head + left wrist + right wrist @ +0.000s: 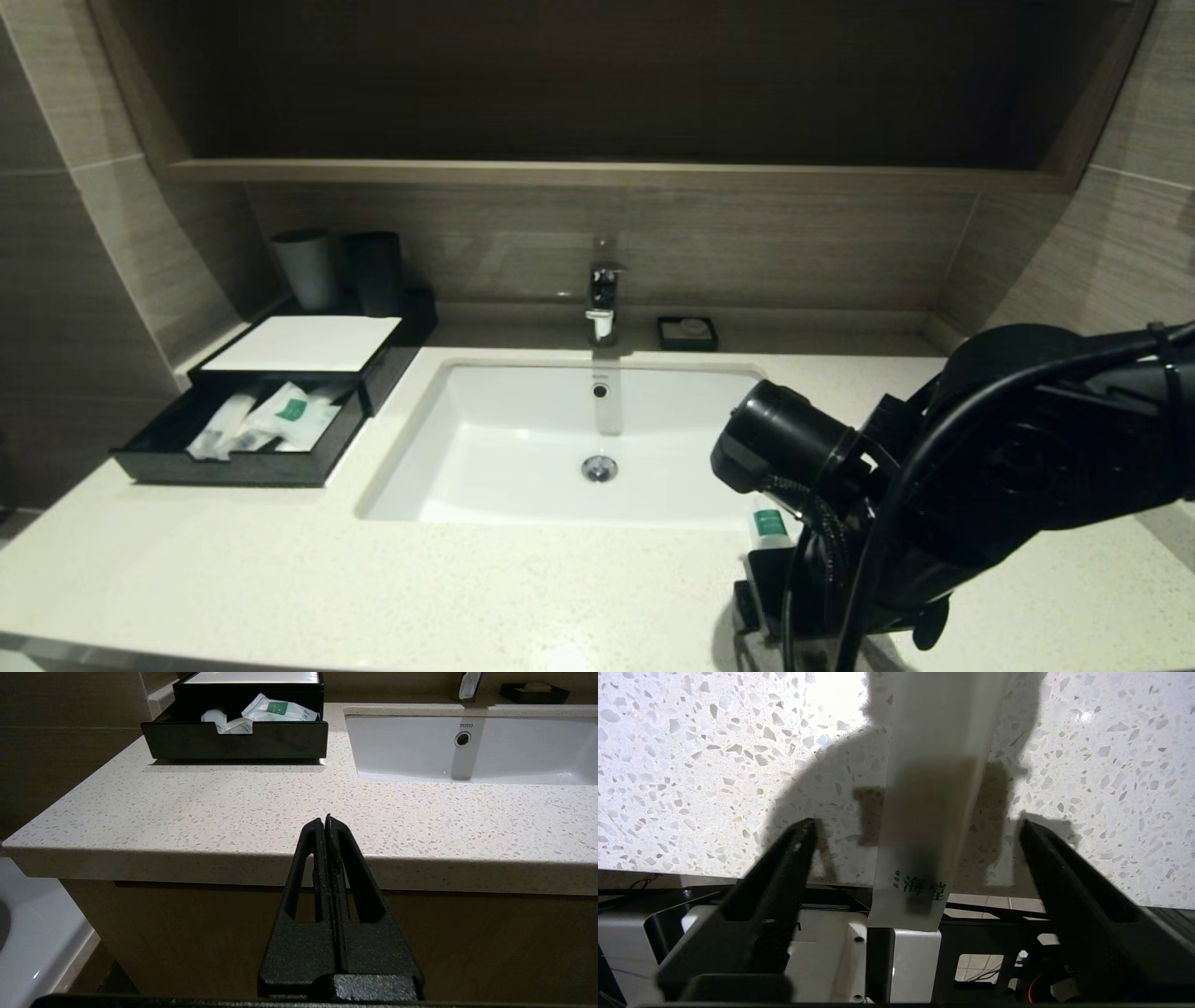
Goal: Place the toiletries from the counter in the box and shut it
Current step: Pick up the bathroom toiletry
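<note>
Fig.: R gripper [915, 830], fingers wide apart, straddles last sachet [934, 788] at counter [280, 579] front edge, long axis running btwn fingers and overhanging; L gripper [326, 823] pressed together, parked in front of counter.

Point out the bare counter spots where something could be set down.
Free: the wide counter strip between the open drawer, the sink and the front edge. Narrower: the ledge between the faucet and soap dish. Crowded: the front right corner, where the right gripper straddles a sachet.
</note>
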